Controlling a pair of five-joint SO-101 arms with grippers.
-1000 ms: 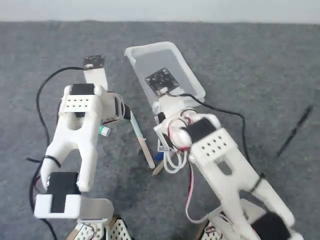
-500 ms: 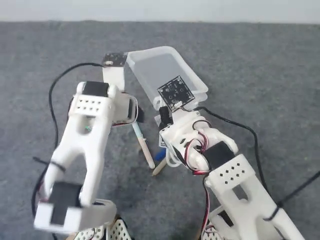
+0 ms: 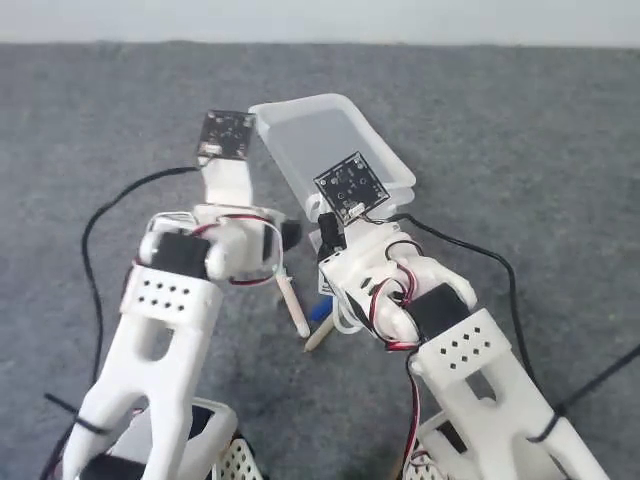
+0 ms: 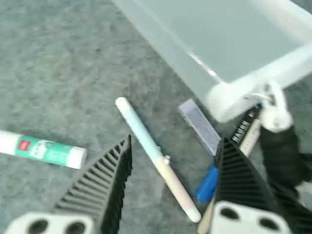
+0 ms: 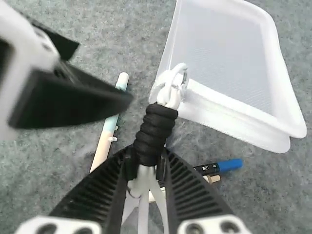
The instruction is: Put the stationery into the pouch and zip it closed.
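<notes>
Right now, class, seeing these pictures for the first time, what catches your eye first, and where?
The translucent white pouch lies at the far middle of the grey table, the right gripper shut on its black zip cord. Close by, the left gripper hangs open above a pastel pen, a green-and-white glue stick lying off to one side.

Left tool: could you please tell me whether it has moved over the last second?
Yes: the left tool swung rightward in the high view, toward the pouch.
</notes>
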